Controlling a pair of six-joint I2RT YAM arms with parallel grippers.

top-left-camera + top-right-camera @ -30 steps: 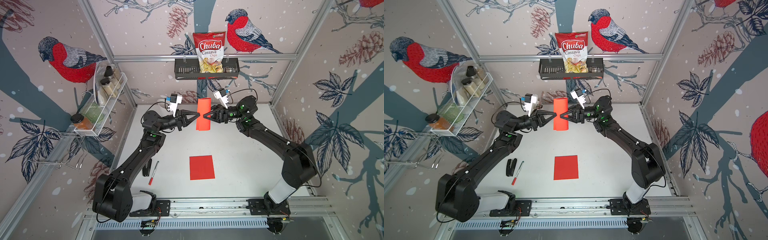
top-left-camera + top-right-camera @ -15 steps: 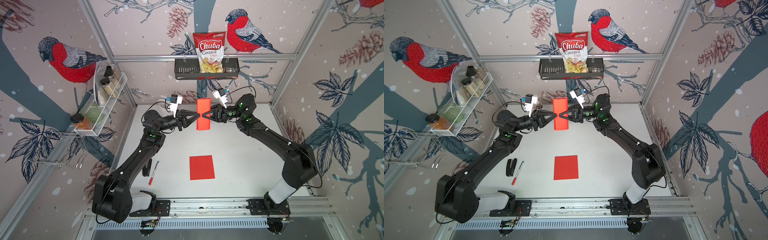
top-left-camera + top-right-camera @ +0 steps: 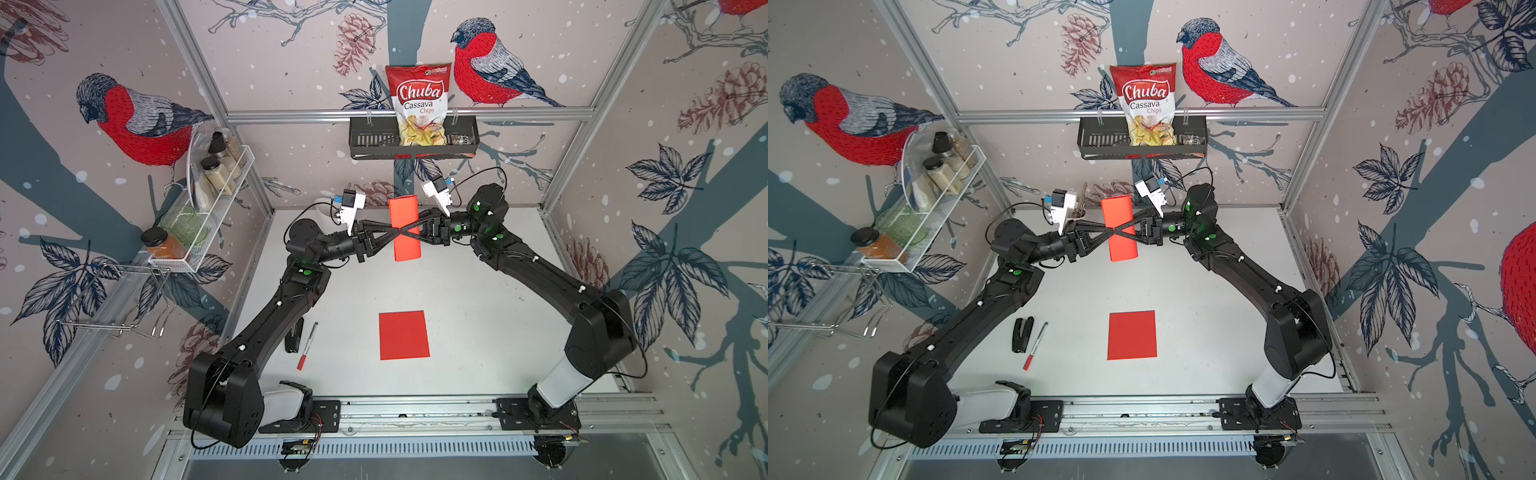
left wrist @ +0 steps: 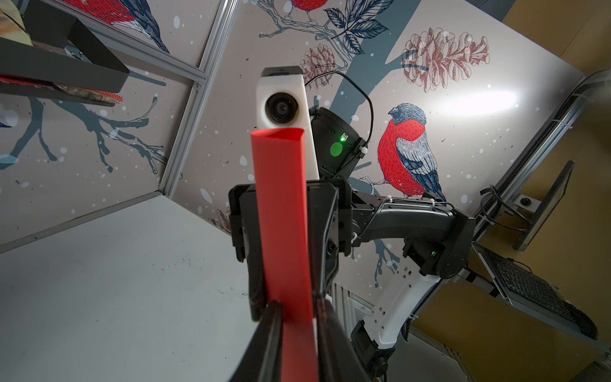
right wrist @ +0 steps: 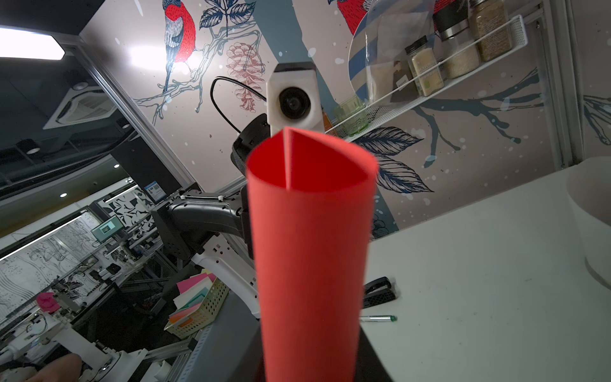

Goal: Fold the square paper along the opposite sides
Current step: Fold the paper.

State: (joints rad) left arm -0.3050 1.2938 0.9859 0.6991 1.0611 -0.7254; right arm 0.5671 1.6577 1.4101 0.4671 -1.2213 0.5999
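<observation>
A red square paper (image 3: 406,249) (image 3: 1122,250) hangs in the air over the back of the table, curled into a loop with its two opposite edges brought together. Seen from the right wrist, the seam lies on the far side of the paper (image 5: 310,248). My left gripper (image 3: 397,229) (image 4: 297,307) straddles the paper (image 4: 281,215) with its jaws slightly open; a thin gap shows beside one finger. Facing it, my right gripper (image 3: 406,229) is shut on the loop's rounded side. A second red sheet (image 3: 404,334) lies flat on the table.
A red-capped marker (image 3: 306,345) and a black stapler (image 3: 292,338) lie by the left arm. A chips bag (image 3: 417,104) stands in the black rack on the back wall. A wire shelf (image 3: 208,199) with jars hangs on the left wall. A white bowl (image 5: 591,215) sits at the back.
The grippers have closed in on each other and the loop has narrowed. The left jaws have eased apart from their tight pinch. The right jaws have narrowed on the loop.
</observation>
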